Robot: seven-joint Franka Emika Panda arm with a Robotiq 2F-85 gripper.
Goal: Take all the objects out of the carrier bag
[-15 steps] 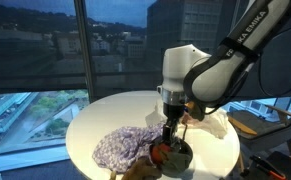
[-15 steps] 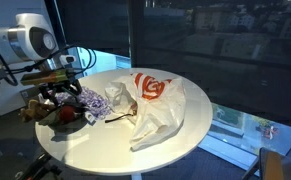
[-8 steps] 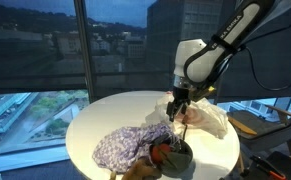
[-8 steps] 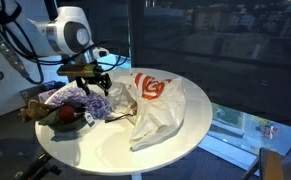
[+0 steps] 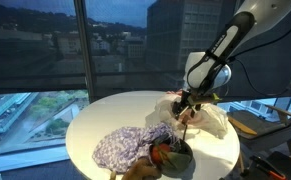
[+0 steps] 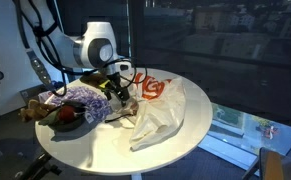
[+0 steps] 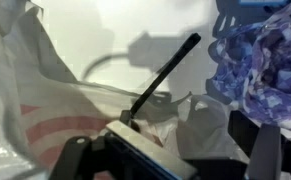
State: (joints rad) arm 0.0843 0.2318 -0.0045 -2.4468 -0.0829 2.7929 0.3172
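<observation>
Pincer: spread wide and empty. Both fingers show at the foot of the wrist view with bag film and the black rod's lower end between them. It hangs low at the open end of the carrier bag.
Shift: a second ago I was down over the bowl and the cloth. Since then my arm has swung across the table to the bag's mouth.
Meaning: I judge this to be the return trip for the next object, so the emptying is partway done, not finished.
Bowl: dark, far left near the table edge in an exterior view, with a reddish item in it. A brown lump sits just beside it.
Cloth: purple-and-white patterned, crumpled in a heap, touching the bowl and already out of the bag.
Black rod: slants across the wrist view just ahead of my fingers. Its lower end meets a fold of film, and I cannot tell whether it lies in the bag or on it.
Bag: white with a red mark, slumped on its side on the right half of the table. Its inside is hidden from every view, so I cannot say what remains in it.
</observation>
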